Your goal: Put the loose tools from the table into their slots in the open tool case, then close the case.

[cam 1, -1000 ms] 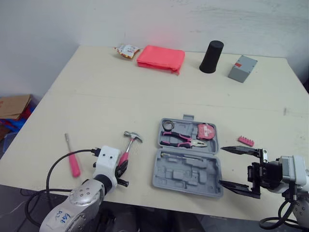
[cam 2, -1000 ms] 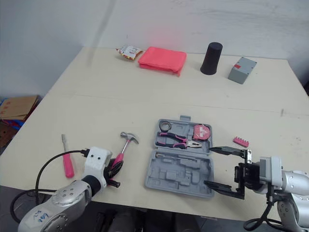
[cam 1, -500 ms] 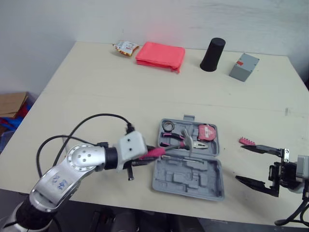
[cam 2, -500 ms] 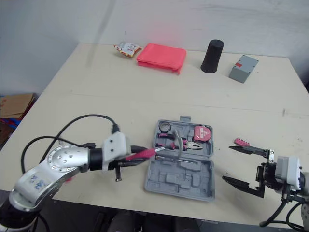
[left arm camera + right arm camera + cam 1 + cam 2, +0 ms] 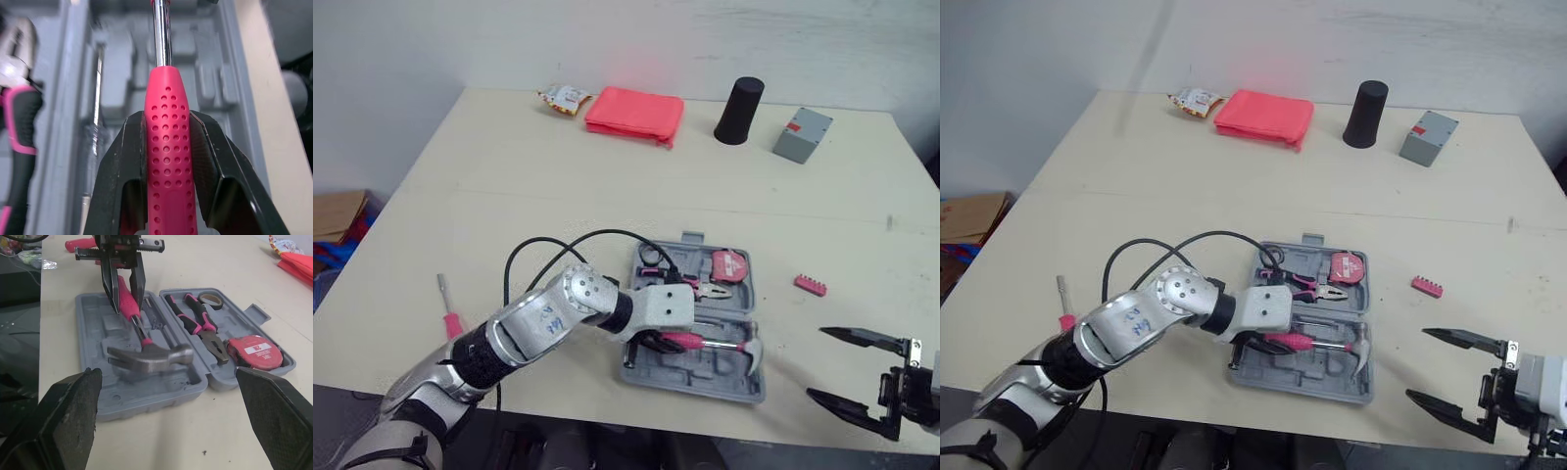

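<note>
Left arm point(image 5: 540, 325) is chunky rounded silver shells with some blue handwriting scrawled on one, a skinny black cable point(image 5: 570, 238) looping to a white boxy wrist block point(image 5: 662, 305), and left gripper point(image 5: 166, 117) and right gripper point(image 5: 1417, 364) both have matte black fingers.

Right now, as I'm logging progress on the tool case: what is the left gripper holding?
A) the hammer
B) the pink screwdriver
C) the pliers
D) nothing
A: the left gripper is clamped on the pink handle of the hammer, which stretches across the front half of the open tool case.
</note>
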